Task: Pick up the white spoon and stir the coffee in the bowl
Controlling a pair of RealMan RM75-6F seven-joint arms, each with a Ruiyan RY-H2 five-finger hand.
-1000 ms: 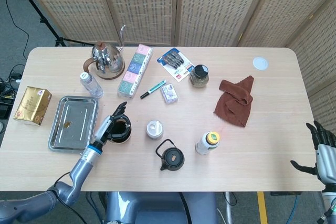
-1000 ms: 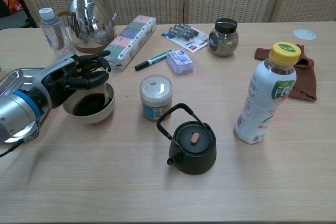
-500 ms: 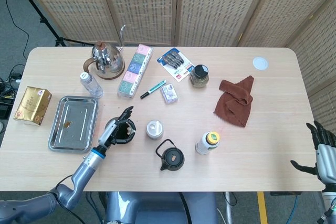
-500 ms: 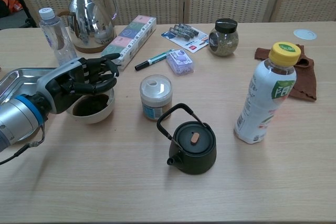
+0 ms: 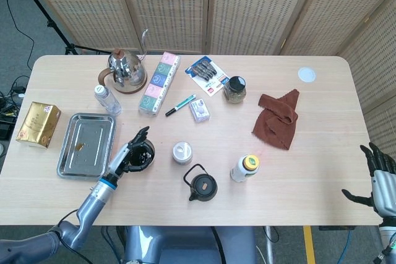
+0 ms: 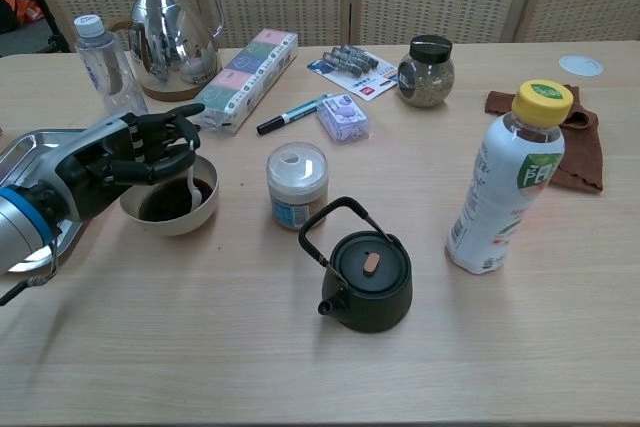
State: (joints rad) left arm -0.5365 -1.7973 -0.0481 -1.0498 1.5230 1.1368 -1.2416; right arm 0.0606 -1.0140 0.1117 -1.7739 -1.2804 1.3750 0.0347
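Note:
A white bowl (image 6: 203, 210) of dark coffee (image 6: 165, 203) stands at the front left of the table, also in the head view as the bowl (image 5: 147, 153). My left hand (image 6: 118, 154) hovers over its left rim and pinches the white spoon (image 6: 190, 175), whose thin handle drops into the coffee. From above, my left hand (image 5: 126, 155) covers the bowl's left side and hides the spoon. My right hand (image 5: 378, 176) hangs off the table's right front edge, fingers apart, holding nothing.
A white jar (image 6: 296, 184), black teapot (image 6: 368, 272) and yellow-capped bottle (image 6: 509, 179) stand right of the bowl. A metal tray (image 5: 86, 144) lies to its left. Kettle (image 6: 172, 35), water bottle (image 6: 103, 62), tissue box (image 6: 247, 75), marker (image 6: 293, 114) and brown cloth (image 5: 278, 117) sit further back.
My left hand has swung back to the left over the bowl, and the white spoon handle now shows below its fingers. My right hand has stayed still.

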